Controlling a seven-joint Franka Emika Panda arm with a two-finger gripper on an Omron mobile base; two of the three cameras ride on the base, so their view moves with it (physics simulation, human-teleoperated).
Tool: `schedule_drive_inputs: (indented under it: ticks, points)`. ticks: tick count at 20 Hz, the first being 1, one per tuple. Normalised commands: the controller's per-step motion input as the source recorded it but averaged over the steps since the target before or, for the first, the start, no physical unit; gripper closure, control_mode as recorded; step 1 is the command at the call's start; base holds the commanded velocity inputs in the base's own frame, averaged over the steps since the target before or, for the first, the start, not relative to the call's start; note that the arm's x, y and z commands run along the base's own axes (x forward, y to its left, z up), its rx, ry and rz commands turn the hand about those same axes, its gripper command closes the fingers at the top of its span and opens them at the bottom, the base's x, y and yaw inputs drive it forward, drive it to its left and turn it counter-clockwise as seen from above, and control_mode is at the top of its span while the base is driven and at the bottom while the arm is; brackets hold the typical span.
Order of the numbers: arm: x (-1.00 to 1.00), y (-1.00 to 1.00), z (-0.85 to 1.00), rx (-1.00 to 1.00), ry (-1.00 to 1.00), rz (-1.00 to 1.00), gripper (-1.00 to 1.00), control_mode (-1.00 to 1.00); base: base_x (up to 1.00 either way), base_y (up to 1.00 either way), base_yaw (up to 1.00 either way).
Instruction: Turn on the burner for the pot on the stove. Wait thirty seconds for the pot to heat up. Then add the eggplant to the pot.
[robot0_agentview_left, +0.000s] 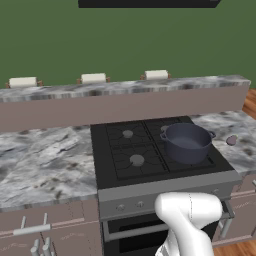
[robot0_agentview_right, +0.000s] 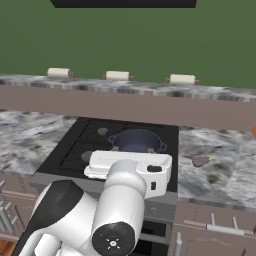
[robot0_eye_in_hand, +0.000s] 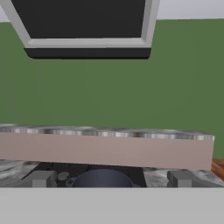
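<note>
1. The pot (robot0_agentview_left: 187, 143) is sitting on the stove (robot0_agentview_left: 125, 170), over the front right burner as seen in the left base view. It is standing upright, dark blue-grey, with its two side handles showing.
2. The other three burners are lying bare: black grates with grey caps.
3. The eggplant (robot0_agentview_left: 231, 140) is lying on the counter (robot0_agentview_left: 45, 165) just right of the stove, apart from the pot. In the right base view it is showing as a small purple lump (robot0_agentview_right: 200, 161) on the marble.
4. The gripper (robot0_eye_in_hand: 109, 180) is standing wide open, with nothing between its fingers; the grey fingertips (robot0_eye_in_hand: 41, 179) are rising at the bottom of the hand view on either side of the pot's rim (robot0_eye_in_hand: 103, 178).
5. The hand is looking level across the stove towards the green wall (robot0_eye_in_hand: 175, 87), with the range hood (robot0_eye_in_hand: 85, 30) hanging above.
6. The arm is hovering in front of the stove's grey front panel, its white wrist block covering part of the panel and knobs in the left base view.
7. A raised marble-topped ledge (robot0_agentview_left: 125, 87) is running behind the stove, with three pale rolls (robot0_agentview_left: 93, 78) showing from behind it.
8. Drawer fronts with metal handles (robot0_agentview_left: 31, 229) are lining the cabinets under the counter.
</note>
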Motion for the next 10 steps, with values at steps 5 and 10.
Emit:
schedule_drive_inputs:
  ticks: [5,10]
  points:
    - [0.00,0.00,0.00,0.00,0.00,0.00,-1.00,-1.00,0.00,0.00,0.00]
    - [0.00,0.00,0.00,0.00,0.00,0.00,-1.00,-1.00,0.00,0.00,0.00]
